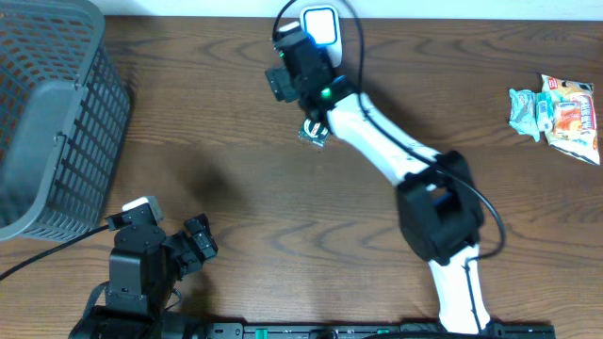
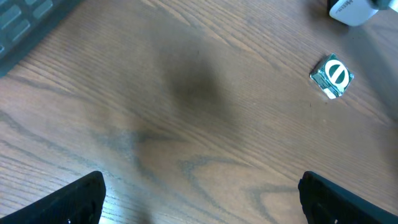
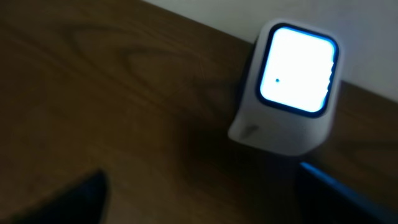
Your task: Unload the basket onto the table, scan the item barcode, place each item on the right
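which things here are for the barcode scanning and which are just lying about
For the job:
lit barcode scanner
small green-and-white packet on the table near it

Lying about:
grey mesh basket
snack packets at the right edge

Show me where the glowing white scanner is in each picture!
Overhead: the scanner is at the top edge, near the middle.
Left wrist: only a corner of the scanner shows, at the top right.
Right wrist: the scanner is upper right, with its screen glowing.
Shared landmark: the small green-and-white packet lies near it in the overhead and left wrist views. It is not in the right wrist view.
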Action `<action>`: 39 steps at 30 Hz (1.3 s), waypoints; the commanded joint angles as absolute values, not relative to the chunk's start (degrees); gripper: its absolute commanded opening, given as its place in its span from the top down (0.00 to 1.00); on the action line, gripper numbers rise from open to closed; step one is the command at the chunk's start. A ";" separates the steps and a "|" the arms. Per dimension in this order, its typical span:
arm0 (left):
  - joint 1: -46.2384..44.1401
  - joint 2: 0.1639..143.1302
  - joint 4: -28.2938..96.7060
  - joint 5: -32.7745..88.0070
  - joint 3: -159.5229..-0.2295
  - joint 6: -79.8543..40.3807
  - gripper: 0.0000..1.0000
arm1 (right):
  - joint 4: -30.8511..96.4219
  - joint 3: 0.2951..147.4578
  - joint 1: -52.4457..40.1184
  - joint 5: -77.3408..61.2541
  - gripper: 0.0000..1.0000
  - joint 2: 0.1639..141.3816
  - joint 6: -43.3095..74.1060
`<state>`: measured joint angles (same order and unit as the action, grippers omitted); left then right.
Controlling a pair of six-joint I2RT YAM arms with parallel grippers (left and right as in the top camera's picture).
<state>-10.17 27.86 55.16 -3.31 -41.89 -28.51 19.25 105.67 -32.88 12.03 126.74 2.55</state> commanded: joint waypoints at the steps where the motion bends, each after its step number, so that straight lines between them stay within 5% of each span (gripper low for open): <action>1: -10.07 27.59 55.24 -3.46 -42.00 -28.38 0.02 | 25.08 106.48 -30.57 7.75 0.01 122.98 0.25; 8: -10.07 27.62 55.24 -3.46 -42.00 -28.38 0.02 | 38.48 106.08 -28.82 -2.07 0.01 122.72 -0.69; 12: -10.04 27.59 55.24 -3.46 -42.00 -28.38 0.02 | 42.09 105.95 -28.97 -8.34 0.01 124.38 -13.93; 20: -10.04 27.59 55.24 -3.46 -42.00 -28.38 0.02 | 50.33 105.95 -28.97 -9.17 0.01 127.33 -19.35; 39: -10.07 27.59 55.24 -3.46 -42.00 -28.38 0.02 | 43.31 105.95 -27.62 -9.65 0.02 134.08 -23.73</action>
